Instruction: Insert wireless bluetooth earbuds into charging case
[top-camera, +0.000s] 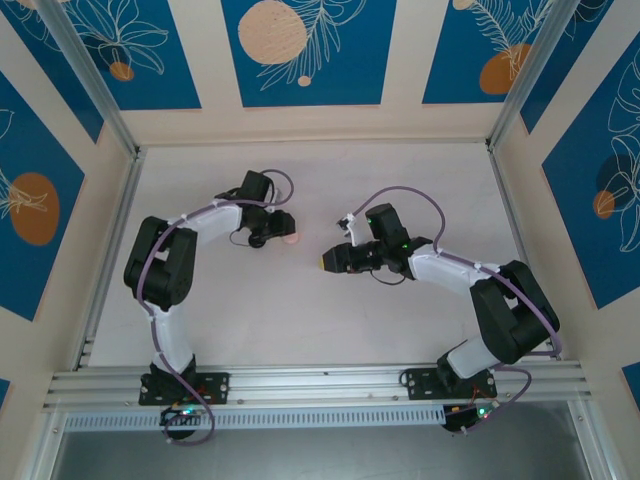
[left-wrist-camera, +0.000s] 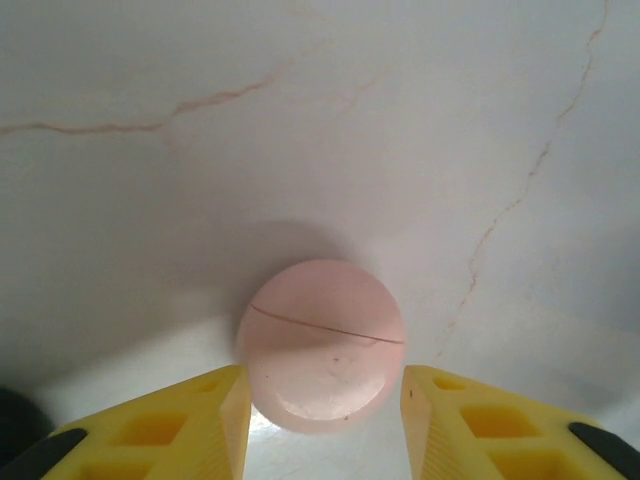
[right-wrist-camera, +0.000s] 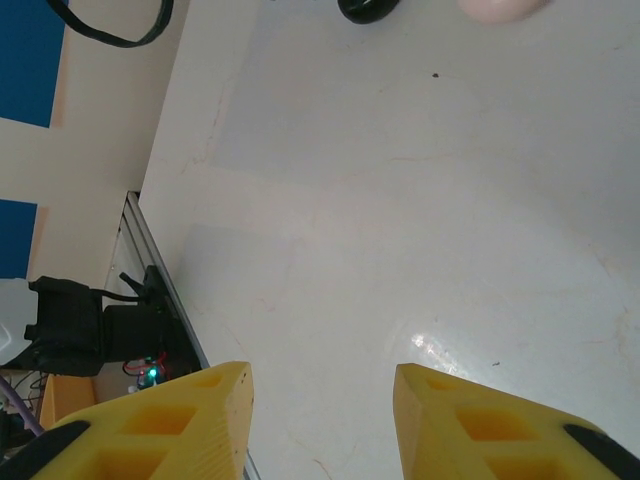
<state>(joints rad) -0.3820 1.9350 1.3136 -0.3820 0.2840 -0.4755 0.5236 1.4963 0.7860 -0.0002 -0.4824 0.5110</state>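
Left claw (left-wrist-camera: 322, 372) is hovering low over the bench (left-wrist-camera: 300, 120), and I am holding its two yellow fingers (left-wrist-camera: 205, 425) partway apart. The pink charging case (left-wrist-camera: 320, 340) is lying flat on the bench right between the fingertips. It is a round, smooth disc with a thin dark line running across its top face. Its left and right sides are sitting right at the inner edges of my fingers, and I cannot tell whether the pads are touching it. The case is resting on the bench, casting a soft shadow behind it, so I am not lifting it.

From above, my left arm is reaching in from the left, toward the middle of the bench. The pink charging case is showing just beside the tip of the left claw, on the side facing my other arm.

My right claw (right-wrist-camera: 322, 385) is pointing across at the left one from the right. It is standing apart from the case and hanging above bare bench. Its yellow fingers are also parted partway, with nothing between them. At the top edge of the right wrist view, the pink charging case is peeking in beside a black rounded thing (right-wrist-camera: 368, 8). That thing is cropped too much for me to name.
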